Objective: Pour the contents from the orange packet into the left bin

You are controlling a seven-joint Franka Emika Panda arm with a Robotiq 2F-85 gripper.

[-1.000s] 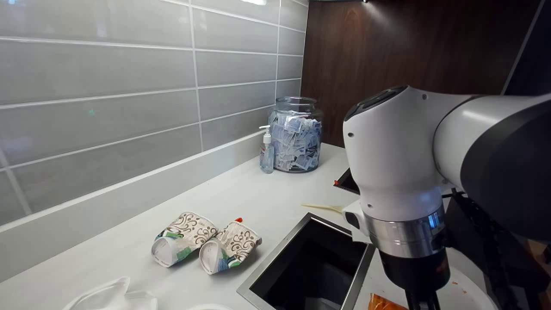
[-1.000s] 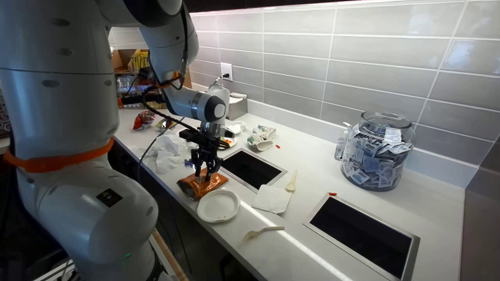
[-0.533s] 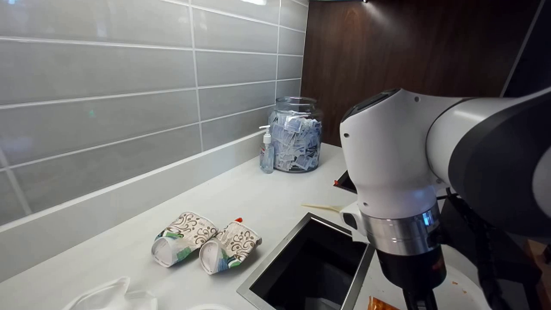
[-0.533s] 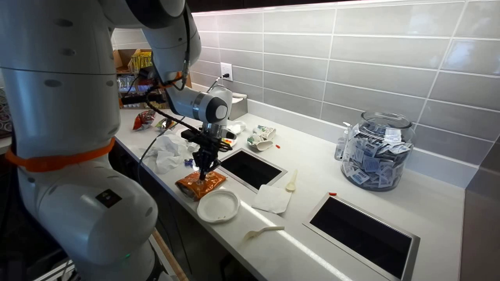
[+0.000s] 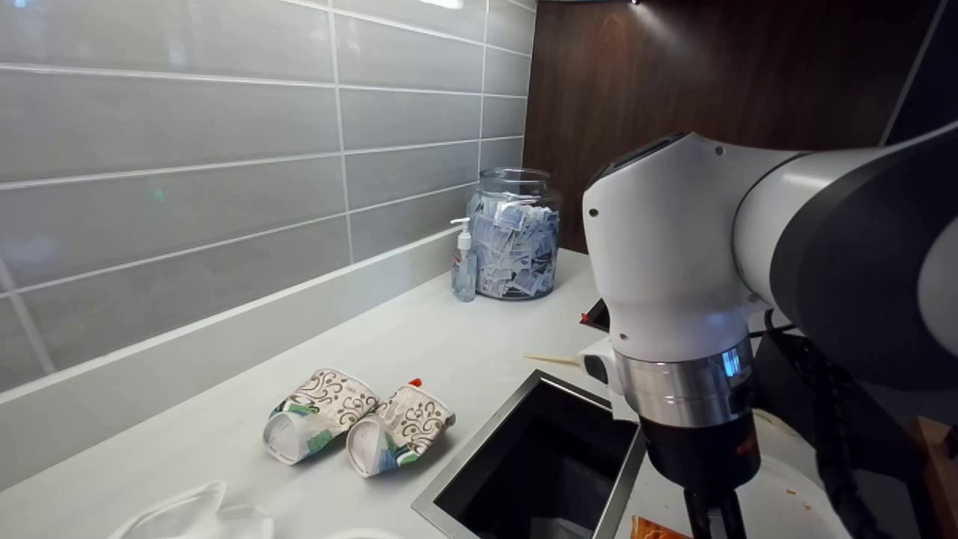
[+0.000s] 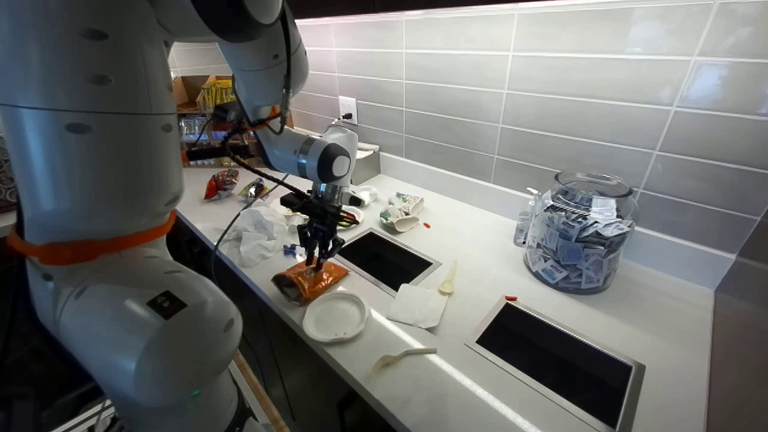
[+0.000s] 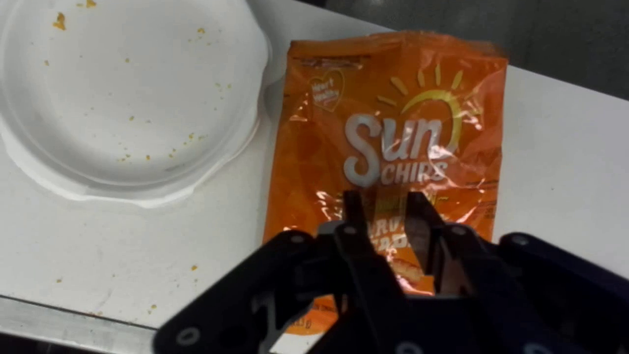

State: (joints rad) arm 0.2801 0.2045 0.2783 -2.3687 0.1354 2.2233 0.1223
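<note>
Wrist view: looking down past a black two-fingered gripper (image 7: 383, 201) onto a crinkly, shiny orange packet (image 7: 388, 167) of printed snack film, lying flat on a smooth white counter (image 7: 555, 162).
Gripper: parted only narrowly, with flat print showing through the gap, so apparently not holding anything; pressed on the film or just above it, cannot tell.
Orange packet: set between the counter's front edge and the left bin (image 5: 483, 439), a rectangular black cut-out with a thin metal rim, visible in both exterior views.
Dark end (image 6: 288, 291) of the packet: by the front edge in an exterior view; probably the open mouth, facing away from the bin.
Step in hand: most likely taking the grip, with the pour not yet begun.
Pinch: lower gently to a slight dent in the film, then close slowly to gather a proper fold; avoid crushing hard or shoving toward the front edge.
Place of grip: favour the half nearer the bin, leaving the mouth free to hang lowest later.
Lift: raise a little first to check for slipping on such slick film, then go straight up, clear of the round white plate (image 7: 157, 69) with a wavy rim, just beside the packet.
Pour: bring the mouth over the middle of the opening, well inside the rim, before any tilt; then turn over slowly without letting go.
</note>
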